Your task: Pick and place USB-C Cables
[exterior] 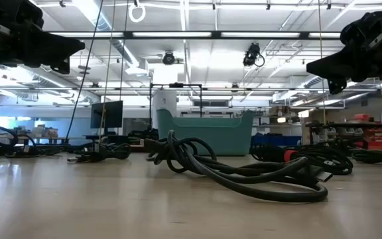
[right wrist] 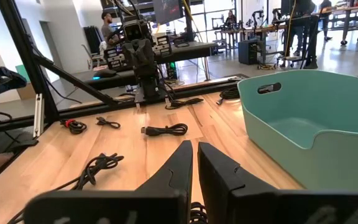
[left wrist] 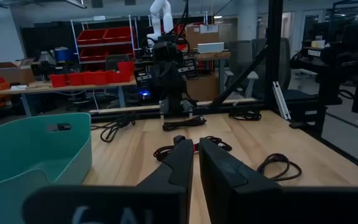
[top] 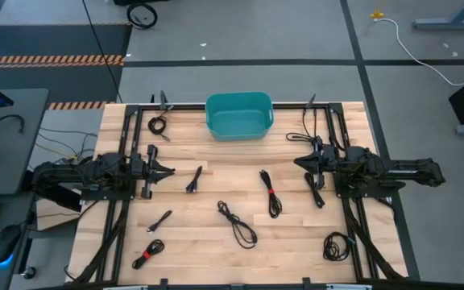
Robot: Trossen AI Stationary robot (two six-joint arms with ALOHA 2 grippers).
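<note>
Several thin black USB-C cables lie scattered on the wooden table. One loose cable (top: 238,223) lies near the middle and shows large in the low view (exterior: 244,174). A folded cable with a red tie (top: 270,193) lies right of it, and another red-tied bundle (top: 147,254) sits near the front left. A small bundle (top: 194,179) lies just beyond my left gripper (top: 172,171) (left wrist: 196,152), which hovers shut and empty. My right gripper (top: 298,163) (right wrist: 194,152) is also shut and empty, above a cable (top: 315,189).
A teal bin (top: 238,114) (right wrist: 303,118) stands at the middle of the table's far edge. More coiled cables lie at the far left (top: 159,125), far right (top: 304,133) and near right (top: 337,246). Black frame rails run along both sides of the table.
</note>
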